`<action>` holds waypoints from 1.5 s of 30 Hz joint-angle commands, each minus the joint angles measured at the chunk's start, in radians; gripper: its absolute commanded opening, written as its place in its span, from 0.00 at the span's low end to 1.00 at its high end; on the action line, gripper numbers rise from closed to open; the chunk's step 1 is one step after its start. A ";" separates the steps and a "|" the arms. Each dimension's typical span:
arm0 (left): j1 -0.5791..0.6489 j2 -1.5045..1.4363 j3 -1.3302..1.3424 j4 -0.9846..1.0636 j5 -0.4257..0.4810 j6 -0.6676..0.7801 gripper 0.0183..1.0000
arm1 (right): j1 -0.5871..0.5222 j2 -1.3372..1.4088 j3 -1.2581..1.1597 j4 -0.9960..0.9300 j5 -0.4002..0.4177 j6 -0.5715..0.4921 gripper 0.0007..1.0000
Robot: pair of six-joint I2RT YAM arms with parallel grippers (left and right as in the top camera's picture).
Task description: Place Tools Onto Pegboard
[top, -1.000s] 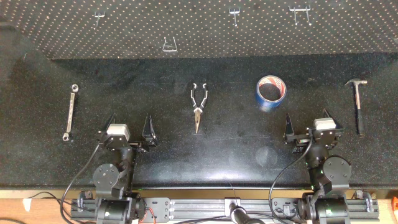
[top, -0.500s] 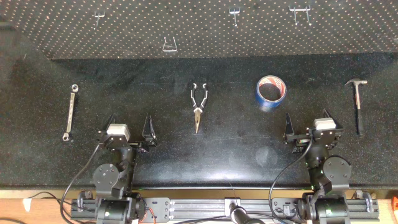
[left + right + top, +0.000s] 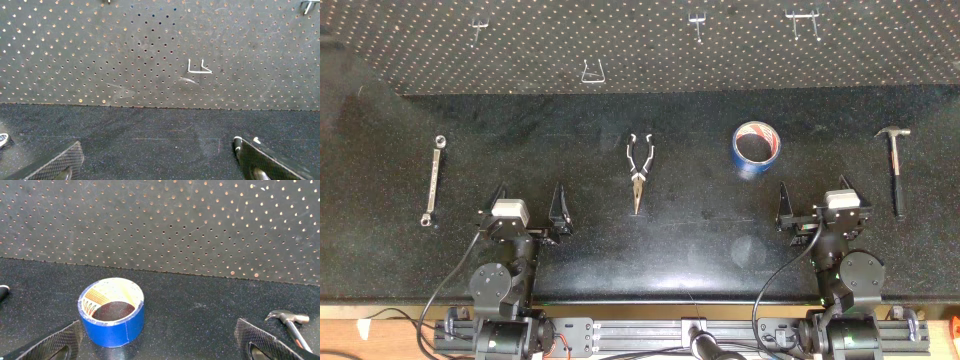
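left tool [image 3: 530, 203] spread wide, right tool [image 3: 814, 200] spread wide

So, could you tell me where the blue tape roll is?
In the top view the blue tape roll lies right of centre, between the pliers and the hammer.

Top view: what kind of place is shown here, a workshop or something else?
Probably a workshop-style bench set up for robot practice: a pegboard with metal hooks stands behind a black table, where a wrench, pliers, a tape roll and a hammer lie.
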 commanded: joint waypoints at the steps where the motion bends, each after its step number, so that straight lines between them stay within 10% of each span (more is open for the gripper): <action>1: 0.000 0.062 0.042 0.011 0.006 -0.012 1.00 | 0.007 0.002 -0.004 -0.004 0.016 -0.010 1.00; 9: 0.077 0.772 0.726 -0.456 -0.046 0.093 0.99 | 0.007 0.002 -0.004 -0.004 0.017 -0.010 1.00; 18: 0.576 1.254 1.217 -1.085 -0.045 0.529 0.99 | 0.007 0.002 -0.004 -0.004 0.017 -0.010 1.00; 25: 0.808 1.530 1.312 -1.088 0.085 0.722 1.00 | 0.007 0.002 -0.004 -0.004 0.016 -0.010 1.00; 45: 0.705 2.048 1.498 -0.879 0.021 0.777 1.00 | 0.007 0.002 -0.004 -0.004 0.016 -0.010 1.00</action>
